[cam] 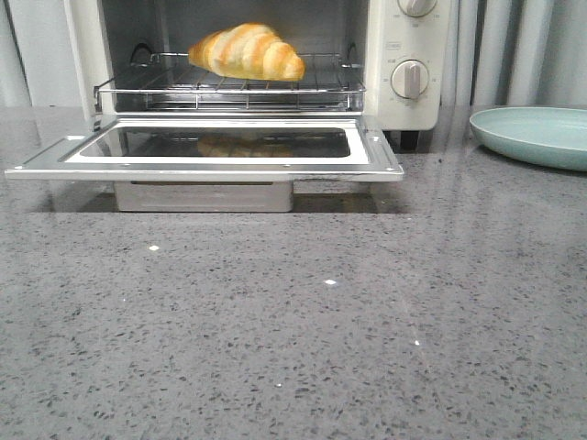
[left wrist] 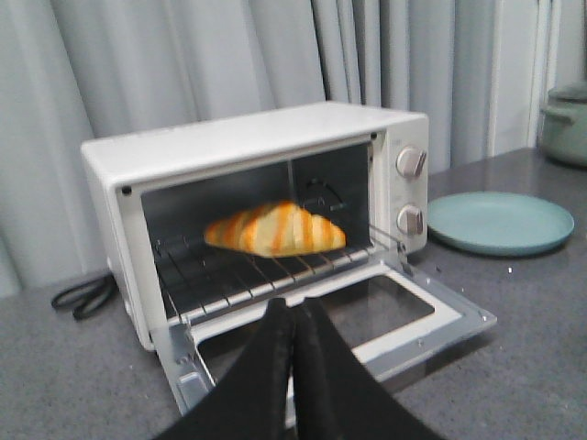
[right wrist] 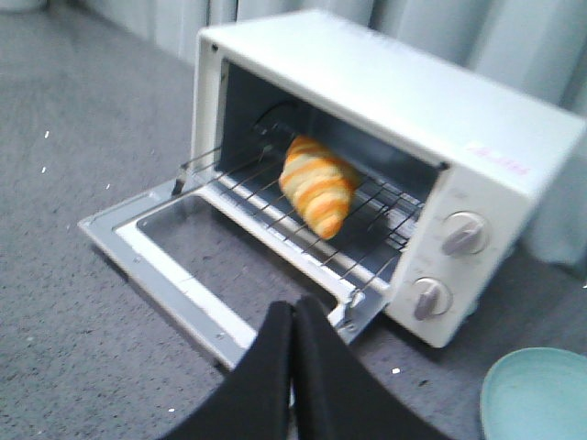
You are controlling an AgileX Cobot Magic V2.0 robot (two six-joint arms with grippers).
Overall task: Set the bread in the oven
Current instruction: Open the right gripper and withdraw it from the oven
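The bread [cam: 248, 52], a golden-orange croissant with cream stripes, lies on the wire rack [cam: 229, 92] inside the cream-white oven [cam: 404, 101]. The oven's glass door [cam: 211, 147] hangs open and flat. The bread also shows in the left wrist view [left wrist: 275, 229] and in the right wrist view [right wrist: 318, 184]. My left gripper [left wrist: 293, 307] is shut and empty, held back in front of the open door. My right gripper [right wrist: 293, 307] is shut and empty, held back from the oven. Neither gripper shows in the front view.
A pale green plate [cam: 537, 136] lies on the grey speckled counter [cam: 303, 321] to the right of the oven. A black cord [left wrist: 83, 295] lies at the oven's left side. A green pot [left wrist: 567, 124] stands far right by the curtain.
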